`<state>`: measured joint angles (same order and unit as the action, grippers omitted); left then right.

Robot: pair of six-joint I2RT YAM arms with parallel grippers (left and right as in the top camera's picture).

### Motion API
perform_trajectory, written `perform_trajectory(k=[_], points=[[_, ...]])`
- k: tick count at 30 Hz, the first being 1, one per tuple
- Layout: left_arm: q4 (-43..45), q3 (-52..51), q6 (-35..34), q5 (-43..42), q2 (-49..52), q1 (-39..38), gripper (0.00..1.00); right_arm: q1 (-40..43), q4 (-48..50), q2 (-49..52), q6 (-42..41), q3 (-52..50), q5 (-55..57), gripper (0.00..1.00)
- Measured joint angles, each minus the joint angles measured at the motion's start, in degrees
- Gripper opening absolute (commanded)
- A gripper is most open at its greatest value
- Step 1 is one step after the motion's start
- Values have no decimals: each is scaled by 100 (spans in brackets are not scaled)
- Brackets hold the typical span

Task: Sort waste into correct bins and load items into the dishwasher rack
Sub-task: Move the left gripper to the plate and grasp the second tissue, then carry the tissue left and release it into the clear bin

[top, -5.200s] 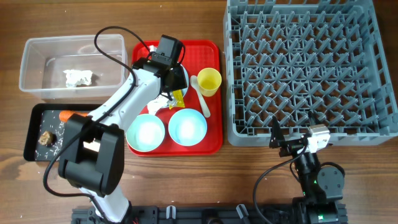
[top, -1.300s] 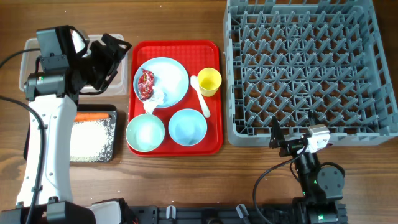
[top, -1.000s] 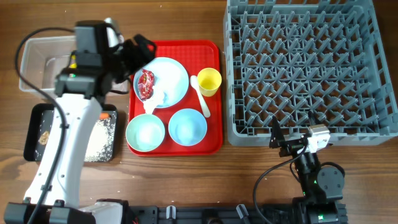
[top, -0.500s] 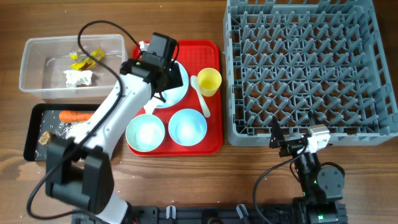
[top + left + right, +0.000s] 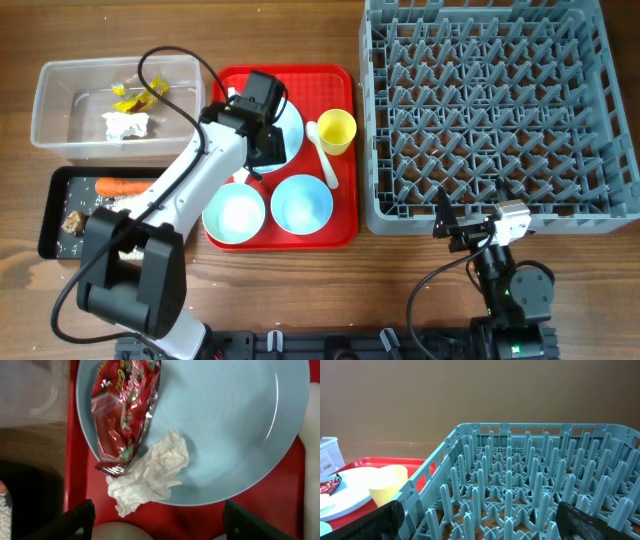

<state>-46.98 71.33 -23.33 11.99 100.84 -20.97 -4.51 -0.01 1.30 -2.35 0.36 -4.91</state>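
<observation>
The clear plastic tub (image 5: 100,64) at the back left holds a crumpled tissue (image 5: 125,124) and a twisted yellow wrapper (image 5: 135,95) near its back wall. Just in front of it, the shallow black tray (image 5: 45,215) holds the orange carrot (image 5: 120,186) along its far side, a small brown lump (image 5: 72,222) toward its left end, and a scatter of white rice (image 5: 100,207).

On the flat red tray (image 5: 345,210), the pale blue plate (image 5: 225,425) carries a glossy, crinkled red wrapper (image 5: 125,410) on its left side. A second tissue (image 5: 150,472), soft and wrinkled, touches the wrapper's lower end and hangs over the plate's rim. The left gripper (image 5: 159,512) hangs over this plate with its fingers spread wide apart, grasping nothing.

A round yellow cup (image 5: 335,130) stands right of the plate, with the white spoon (image 5: 322,155) lying beside it. The green bowl (image 5: 234,213) and blue bowl (image 5: 301,204) sit side by side at the tray's front.

The big grey rack (image 5: 480,215), all lattice walls and upright pegs, fills the right side of the wooden table (image 5: 300,290). The right gripper (image 5: 452,228) sits near its front edge, fingers apart and holding nothing.
</observation>
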Motion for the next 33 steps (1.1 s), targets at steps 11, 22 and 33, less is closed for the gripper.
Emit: perform_trajectory(k=[11, 22, 33], points=[[1648, -1084, 35, -140, 4, -15, 69, 0, 0, 0, 0, 0, 0, 100], [1919, -1189, 52, -157, 299, -15, 15, 0, 0, 0, 0, 0, 0, 100], [1880, -1097, 52, -264, -236, -31, 4, 0, 0, 0, 0, 0, 0, 100]])
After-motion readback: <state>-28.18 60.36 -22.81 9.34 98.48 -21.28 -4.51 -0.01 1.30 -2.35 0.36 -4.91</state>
